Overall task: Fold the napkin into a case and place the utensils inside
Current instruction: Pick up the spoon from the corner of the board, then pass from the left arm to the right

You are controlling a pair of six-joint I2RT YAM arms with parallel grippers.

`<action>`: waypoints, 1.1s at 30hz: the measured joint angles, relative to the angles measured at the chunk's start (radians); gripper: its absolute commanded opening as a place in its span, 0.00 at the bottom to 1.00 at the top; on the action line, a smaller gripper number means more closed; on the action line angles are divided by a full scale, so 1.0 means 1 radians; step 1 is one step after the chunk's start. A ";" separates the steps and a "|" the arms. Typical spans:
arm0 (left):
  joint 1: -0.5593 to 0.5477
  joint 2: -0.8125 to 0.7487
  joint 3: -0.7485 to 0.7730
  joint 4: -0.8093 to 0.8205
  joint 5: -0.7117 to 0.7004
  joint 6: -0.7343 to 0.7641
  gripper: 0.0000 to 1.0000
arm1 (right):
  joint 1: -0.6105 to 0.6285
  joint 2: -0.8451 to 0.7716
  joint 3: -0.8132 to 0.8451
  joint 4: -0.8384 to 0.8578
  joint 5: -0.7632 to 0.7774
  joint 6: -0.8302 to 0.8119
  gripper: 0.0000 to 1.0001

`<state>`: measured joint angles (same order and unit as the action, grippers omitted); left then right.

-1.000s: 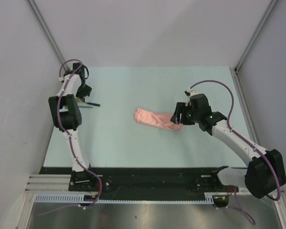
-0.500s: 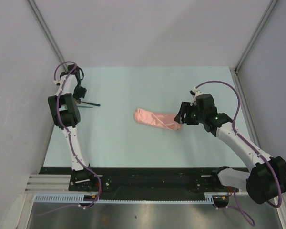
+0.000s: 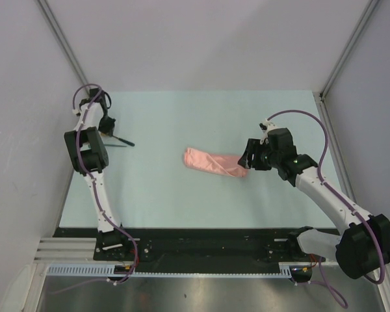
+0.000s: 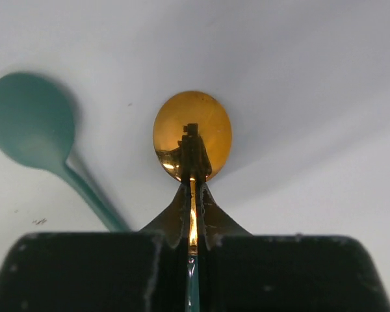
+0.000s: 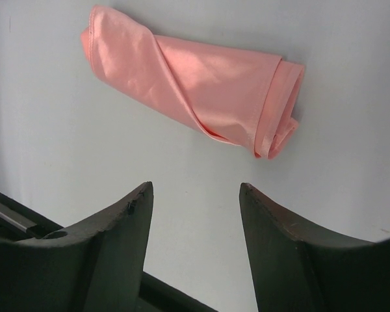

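The napkin (image 3: 213,162) lies mid-table as a narrow salmon-pink folded case (image 5: 188,88), its rolled end toward my right gripper. My right gripper (image 3: 247,156) hovers just right of it, open and empty (image 5: 195,190). At the far left, my left gripper (image 3: 106,127) is shut on the neck of the gold-bowled spoon (image 4: 192,133), whose teal handle runs back between the jaws. The teal-green spoon (image 4: 29,123) lies on the table to its left. In the top view, a dark spoon handle (image 3: 122,141) sticks out to the right of the left gripper.
The pale table (image 3: 182,201) is boxed in by grey walls on the left, back and right. The left gripper works close to the left wall (image 3: 26,130). A black rail (image 3: 201,240) runs along the near edge.
The left gripper has shut on the gold spoon's neck. The right gripper drew back slightly to the right of the napkin and then held still, staying open.
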<state>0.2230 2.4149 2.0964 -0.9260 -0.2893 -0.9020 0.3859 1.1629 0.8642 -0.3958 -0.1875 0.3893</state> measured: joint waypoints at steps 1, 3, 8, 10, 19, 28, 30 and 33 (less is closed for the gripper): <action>0.001 0.000 0.000 0.014 0.019 0.015 0.00 | 0.000 0.002 0.000 0.000 -0.002 -0.002 0.60; 0.002 0.000 0.000 0.043 0.062 0.048 0.00 | 0.000 0.010 0.000 0.000 -0.005 -0.008 0.60; -0.014 -0.043 -0.065 0.128 0.196 0.130 0.00 | -0.008 0.056 0.008 -0.004 -0.025 -0.037 0.62; -0.035 -0.118 -0.156 0.164 0.254 0.161 0.00 | -0.024 0.084 0.029 -0.004 -0.048 -0.050 0.63; -0.273 -0.666 -0.654 0.519 0.753 0.196 0.00 | -0.112 0.224 0.148 0.055 -0.253 -0.049 0.72; -0.632 -0.773 -0.872 0.768 1.059 0.272 0.00 | -0.096 0.312 0.247 0.141 -0.290 0.211 0.71; -0.678 -0.773 -0.873 0.768 1.067 0.296 0.00 | -0.085 0.312 0.244 0.168 -0.279 0.278 0.70; -0.726 -0.773 -0.873 0.770 1.073 0.328 0.00 | -0.060 0.309 0.225 0.222 -0.252 0.364 0.68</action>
<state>-0.5026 1.6421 1.2236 -0.1558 0.7834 -0.5739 0.3264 1.4715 1.0897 -0.1738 -0.4393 0.7532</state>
